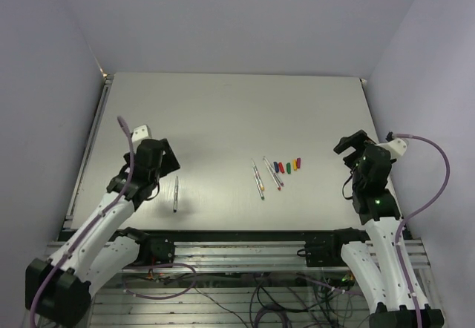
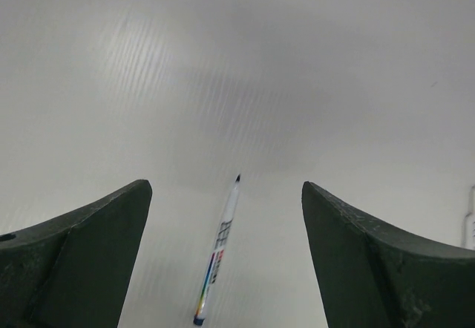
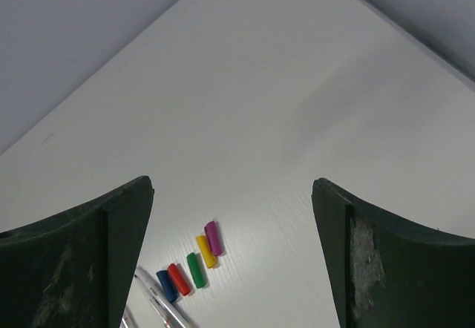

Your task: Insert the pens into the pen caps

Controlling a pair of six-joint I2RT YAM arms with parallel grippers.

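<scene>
Top external view: your two arms sit at 6 o'clock of the flat pale grey surface (image 1: 223, 105), one toward each side.
Left pincer (image 1: 165, 161): in the left wrist view you see the left pincer (image 2: 226, 187) spread wide with nothing held.
Lone pen (image 1: 175, 194): this thin pale grey-white marker stick lies flat at 8 o'clock from the middle of the surface, just beside your left pincer at its 6 o'clock. In the left wrist view the lone pen (image 2: 217, 254) lies in the gap between the fingers, its dark tip at 12 o'clock, touching neither.
Other pens (image 1: 266, 176): these thin grey-white sticks lie bunched at 4 o'clock from the middle. They are too thin for you to count surely.
Caps (image 1: 286, 167): short stubby coloured caps lie in a row just beside that bunch, at its 2 o'clock.
Cap order, right wrist view: magenta cap (image 3: 213, 237), yellow cap (image 3: 205, 251), green cap (image 3: 195, 269), red cap (image 3: 178, 278), dark blue cap (image 3: 166, 286), side by side.
Right pincer (image 3: 231, 183): spread wide and holding nothing, well apart from the caps, at their 3 o'clock in the top view.
</scene>
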